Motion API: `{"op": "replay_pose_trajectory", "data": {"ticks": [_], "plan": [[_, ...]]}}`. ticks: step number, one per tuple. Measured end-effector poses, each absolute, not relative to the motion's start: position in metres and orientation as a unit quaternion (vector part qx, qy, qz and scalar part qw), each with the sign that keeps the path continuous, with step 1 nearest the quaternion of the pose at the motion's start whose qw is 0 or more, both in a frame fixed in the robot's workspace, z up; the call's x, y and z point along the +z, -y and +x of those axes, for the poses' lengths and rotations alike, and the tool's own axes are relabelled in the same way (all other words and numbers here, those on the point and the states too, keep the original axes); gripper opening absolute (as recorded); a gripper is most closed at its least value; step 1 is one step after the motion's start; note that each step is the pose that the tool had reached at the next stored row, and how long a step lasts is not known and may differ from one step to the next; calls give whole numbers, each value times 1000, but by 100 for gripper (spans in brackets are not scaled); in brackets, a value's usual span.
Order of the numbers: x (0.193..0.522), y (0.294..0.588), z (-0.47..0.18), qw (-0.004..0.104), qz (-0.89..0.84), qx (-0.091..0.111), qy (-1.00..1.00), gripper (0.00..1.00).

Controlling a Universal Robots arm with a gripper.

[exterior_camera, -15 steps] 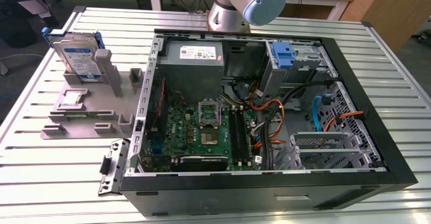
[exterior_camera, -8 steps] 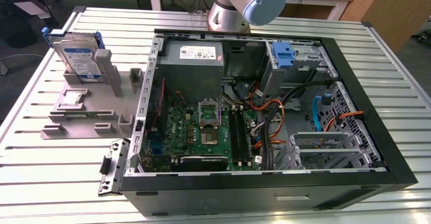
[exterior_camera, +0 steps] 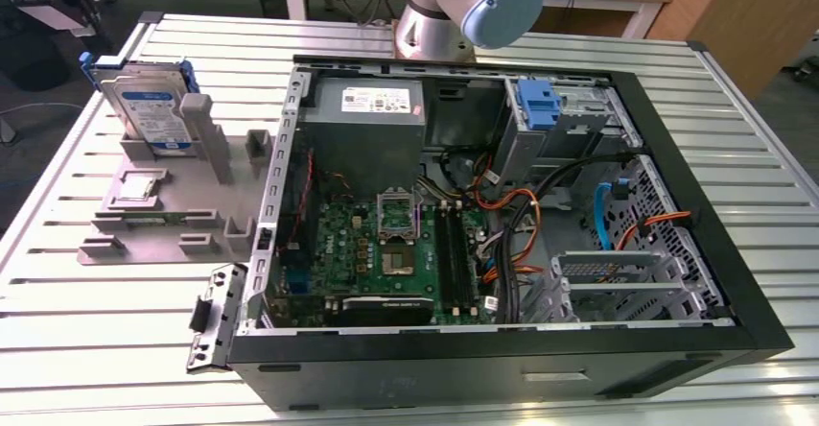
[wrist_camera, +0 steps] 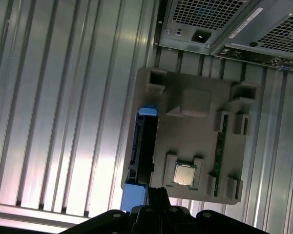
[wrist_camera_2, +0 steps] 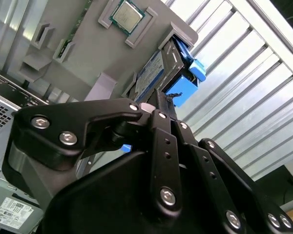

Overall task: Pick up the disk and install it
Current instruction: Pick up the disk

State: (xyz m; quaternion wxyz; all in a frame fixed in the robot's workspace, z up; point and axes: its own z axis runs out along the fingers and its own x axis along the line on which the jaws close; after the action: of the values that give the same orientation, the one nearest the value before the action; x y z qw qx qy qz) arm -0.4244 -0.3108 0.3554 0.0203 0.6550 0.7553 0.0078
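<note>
1. The black, multi-link robot hand [wrist_camera_2: 160, 97] [wrist_camera: 154, 191] is closed: its two fingers are pressed together with nothing between them.
2. The disk [exterior_camera: 141, 109] [wrist_camera_2: 149, 74] [wrist_camera: 141, 141], a flat rectangular silver hard drive with a white-and-blue label framed by a blue plastic carrier, stands on edge in a slot of the grey moulded plastic holder [exterior_camera: 173, 215] [wrist_camera_2: 83, 53] [wrist_camera: 195, 126].
3. In the exterior view the disk stands free in its slot.
4. The holder lies on the ribbed aluminium table [exterior_camera: 103, 335] [wrist_camera_2: 244, 73] [wrist_camera: 63, 97]. It is just beside the open black computer case [exterior_camera: 486, 373], on the exterior view's left.
5. A small square silver chip [exterior_camera: 138, 188] [wrist_camera_2: 127, 14] [wrist_camera: 184, 174] sits in a recess of the same holder, near the disk but apart from it.
6. The case lies on its side, showing a green motherboard [exterior_camera: 384, 244] and a blue plastic bracket [exterior_camera: 538, 105] in a far corner bay.
7. The arm's grey and pale-blue joint [exterior_camera: 467, 9] rises behind the case.
</note>
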Motion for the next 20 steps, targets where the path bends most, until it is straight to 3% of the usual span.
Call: {"op": "replay_pose_trajectory", "data": {"ticks": [13,20], "plan": [[353,310,-424,20,675,7,-738,11],[350,306,-424,13,676,1,-737,11]]}}
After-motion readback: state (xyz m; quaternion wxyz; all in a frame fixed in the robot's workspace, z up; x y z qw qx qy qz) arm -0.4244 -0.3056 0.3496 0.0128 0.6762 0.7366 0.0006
